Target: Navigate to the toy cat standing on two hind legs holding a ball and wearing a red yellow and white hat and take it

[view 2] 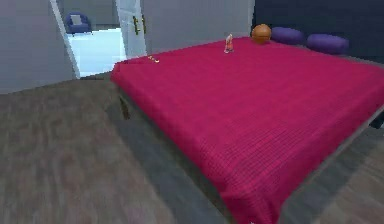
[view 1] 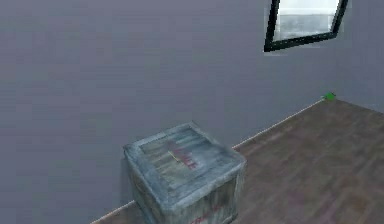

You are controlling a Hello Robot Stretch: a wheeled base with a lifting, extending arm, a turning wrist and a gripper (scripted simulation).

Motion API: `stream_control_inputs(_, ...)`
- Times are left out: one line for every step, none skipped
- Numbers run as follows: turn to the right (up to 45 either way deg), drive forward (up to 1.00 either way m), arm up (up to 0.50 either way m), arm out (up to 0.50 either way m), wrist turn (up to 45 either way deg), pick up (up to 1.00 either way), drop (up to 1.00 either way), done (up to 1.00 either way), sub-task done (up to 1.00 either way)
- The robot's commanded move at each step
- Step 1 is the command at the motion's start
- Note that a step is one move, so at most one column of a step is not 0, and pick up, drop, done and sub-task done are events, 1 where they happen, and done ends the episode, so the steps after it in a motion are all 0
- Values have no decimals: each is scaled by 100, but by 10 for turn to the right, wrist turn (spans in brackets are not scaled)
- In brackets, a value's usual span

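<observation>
Tool state cannot be told from these pictures.

Nearest in the forward view, a weathered grey-blue crate [view 1: 185, 175] stands on the wooden floor [view 1: 320, 165] close against the plain grey wall [view 1: 120, 70]. Farther along the skirting lies a small green thing [view 1: 328, 97], and above it a dark-framed window [view 1: 305, 22] sits high in the wall.

In the arm side view, a bed [view 2: 260, 110] with a red cover spreads from the foreground across the right. Near its far left corner lies a small pale scrap [view 2: 153, 60], too small to name. Toward the far edge stands a small pale upright figure [view 2: 228, 43], possibly the toy cat, though its shape is too small to confirm. Just beside it, on the right, rests an orange ball [view 2: 261, 33], then two purple pillows [view 2: 328, 43]. Beyond the bed's left, a white door [view 2: 131, 25] stands beside a bright doorway [view 2: 100, 50], with a blue chair [view 2: 78, 22] past it.
</observation>
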Motion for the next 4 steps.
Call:
stream_control_inputs(450, 0, 0, 0, 0, 0, 0, 0, 0)
stream_control_inputs(90, 0, 0, 0, 0, 0, 0, 0, 0)
stream_control_inputs(0, 100, 0, 0, 0, 0, 0, 0, 0)
stream_control_inputs(0, 100, 0, 0, 0, 0, 0, 0, 0)
